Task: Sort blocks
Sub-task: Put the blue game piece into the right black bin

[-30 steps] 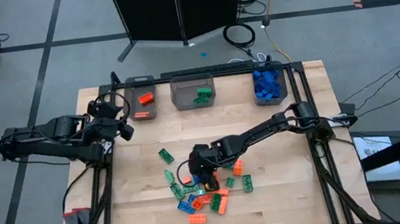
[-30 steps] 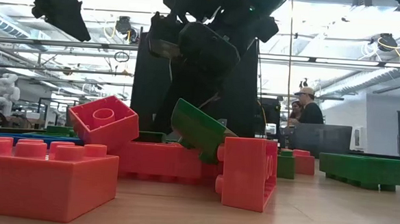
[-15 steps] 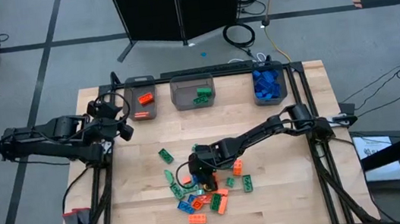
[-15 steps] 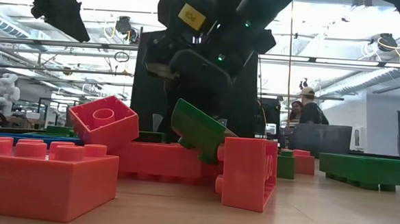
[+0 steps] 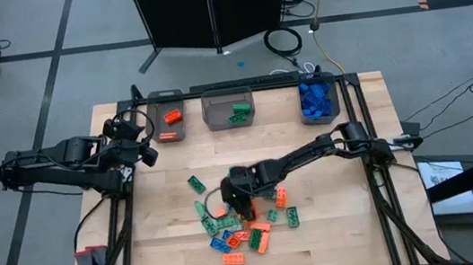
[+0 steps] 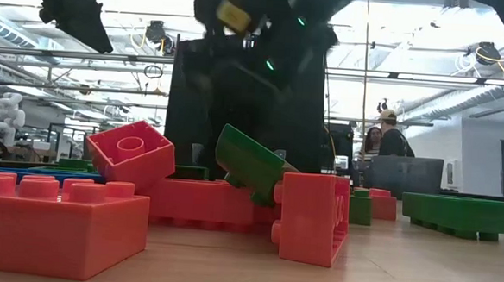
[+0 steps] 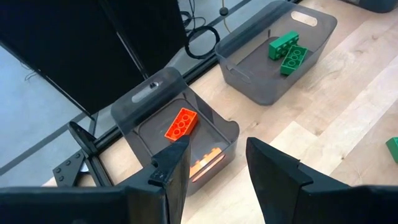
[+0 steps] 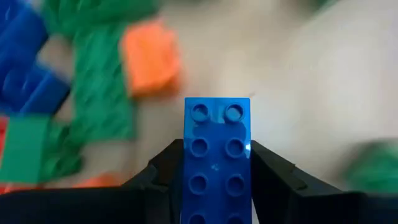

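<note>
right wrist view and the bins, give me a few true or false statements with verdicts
1. The right gripper holds a blue block. True.
2. The left gripper holds an orange block. False: nothing sits between its open fingers; the orange block lies in the bin ahead of it.
3. The middle bin holds green blocks. True.
4. The right-hand bin is full of orange blocks. False: its blocks are blue.
5. The right gripper is over the loose pile on the table. True.

Wooden table (image 5: 169, 249) with blocks (image 5: 231, 237), three bins (image 5: 228, 109)
</note>
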